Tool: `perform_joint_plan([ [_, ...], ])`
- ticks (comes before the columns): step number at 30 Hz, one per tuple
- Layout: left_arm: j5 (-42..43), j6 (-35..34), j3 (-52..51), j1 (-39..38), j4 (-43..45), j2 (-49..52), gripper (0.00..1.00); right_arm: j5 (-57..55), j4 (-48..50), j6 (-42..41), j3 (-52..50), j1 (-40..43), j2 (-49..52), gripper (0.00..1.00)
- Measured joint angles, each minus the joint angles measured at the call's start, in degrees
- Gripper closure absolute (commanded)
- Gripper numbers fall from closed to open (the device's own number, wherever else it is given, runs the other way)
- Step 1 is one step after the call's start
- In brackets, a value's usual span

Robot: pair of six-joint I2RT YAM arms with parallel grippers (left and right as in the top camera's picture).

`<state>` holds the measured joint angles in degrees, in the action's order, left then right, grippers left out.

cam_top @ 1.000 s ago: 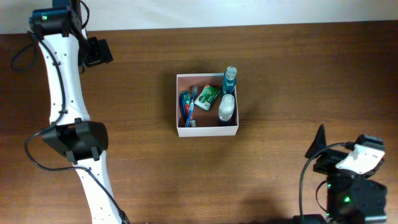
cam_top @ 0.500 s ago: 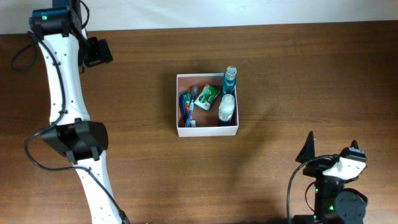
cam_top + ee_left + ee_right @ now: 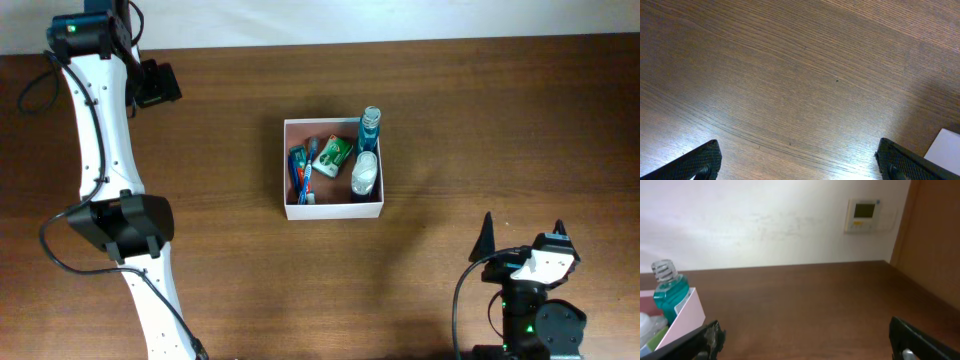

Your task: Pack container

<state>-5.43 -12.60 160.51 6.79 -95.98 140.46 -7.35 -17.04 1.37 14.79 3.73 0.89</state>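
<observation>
The container (image 3: 335, 210) is a square white-walled box with a pinkish-brown inside, at the table's middle. It holds a blue mouthwash bottle (image 3: 370, 124), a green packet (image 3: 334, 152), a white bottle (image 3: 365, 173) and a toothbrush with a tube (image 3: 302, 168). My right gripper (image 3: 522, 238) is open and empty near the front right, well away from the container. Its wrist view shows the open jaws (image 3: 807, 340), the container's corner (image 3: 689, 314) and the blue bottle (image 3: 669, 293). My left gripper (image 3: 158, 84) is far back left, open and empty over bare wood (image 3: 800, 160).
The brown wooden table (image 3: 480, 120) spans the view. A white wall with a small thermostat panel (image 3: 864, 215) stands behind it. A white corner (image 3: 946, 149) shows at the lower right of the left wrist view; I cannot tell what it is.
My right arm has drawn back toward the front edge and shifted left, and both its fingers now show spread apart. The left arm and the container have not moved.
</observation>
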Motion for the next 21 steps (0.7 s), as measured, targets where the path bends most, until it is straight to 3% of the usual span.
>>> perform_joint_plan([
  [21, 0.00, 0.00, 0.00, 0.00, 0.02, 0.00, 0.00, 2.84, 15.37, 0.17, -13.20, -1.77, 0.00, 0.02],
])
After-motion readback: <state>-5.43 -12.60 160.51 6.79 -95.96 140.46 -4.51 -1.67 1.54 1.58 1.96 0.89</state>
